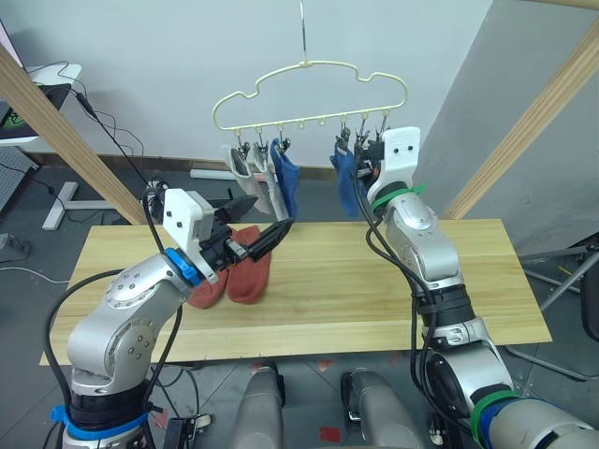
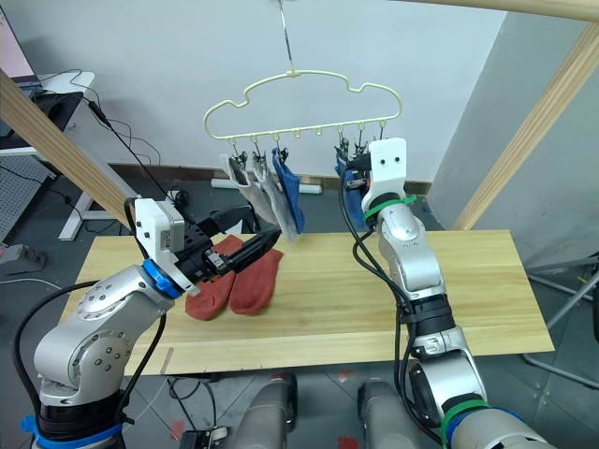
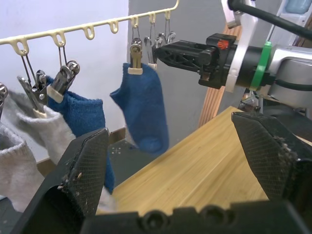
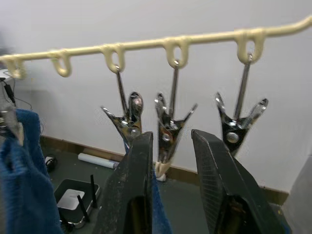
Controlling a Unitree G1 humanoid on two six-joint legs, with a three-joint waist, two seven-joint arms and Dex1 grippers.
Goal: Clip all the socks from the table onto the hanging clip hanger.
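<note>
The long plank desk (image 1: 393,290) is seen running across the scene, with two rust-red socks (image 1: 245,278) lying side by side on its left part, touching each other. Above the desk's far edge the pale-yellow clip hanger (image 1: 309,89) is hung by its hook. Two light grey socks (image 1: 251,168) and a blue sock (image 1: 285,182) are clipped at the hanger's left end, bunched close together. Another blue sock (image 1: 348,187) is clipped further to the right, just beside the right arm.

The left hand (image 1: 253,229) is held high over the desk, right above the red socks, with its black fingers spread wide and nothing gripped between them, as shown pretty clearly in the left wrist view.

The right hand (image 4: 171,161) is raised up to the hanger's right end. Its fingers are parted only a little, with one of the small metal clips (image 4: 168,127) sitting just behind the gap. Nothing is pinched there, as far as can be told. Two clips at that end are left bare.
</note>
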